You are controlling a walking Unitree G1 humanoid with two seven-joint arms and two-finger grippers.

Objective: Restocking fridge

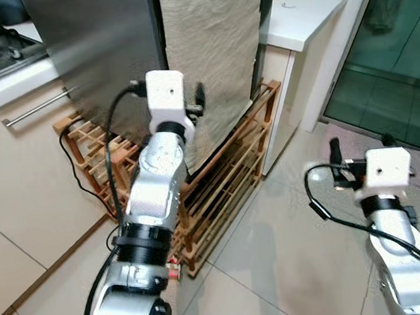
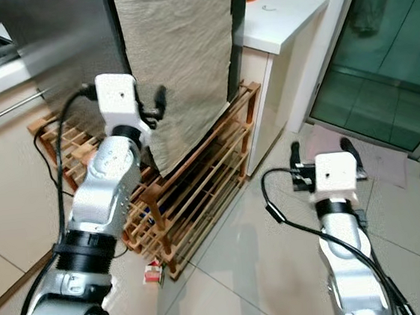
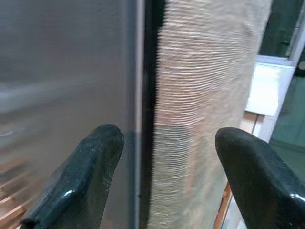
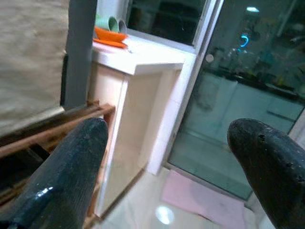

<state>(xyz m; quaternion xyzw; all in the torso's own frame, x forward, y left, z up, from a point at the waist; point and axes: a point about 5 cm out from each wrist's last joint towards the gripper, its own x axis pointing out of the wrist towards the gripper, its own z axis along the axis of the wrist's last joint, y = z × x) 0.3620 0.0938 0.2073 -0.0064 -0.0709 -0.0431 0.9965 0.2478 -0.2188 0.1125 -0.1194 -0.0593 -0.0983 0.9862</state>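
At twelve o'clock before us stands the fridge (image 1: 101, 48), heavy, rigid and slick steel, so our released left pincer (image 3: 162, 181) should hook the door's dark edge seam beside the cloth (image 1: 213, 44); our right pincer (image 4: 176, 162) hangs released.
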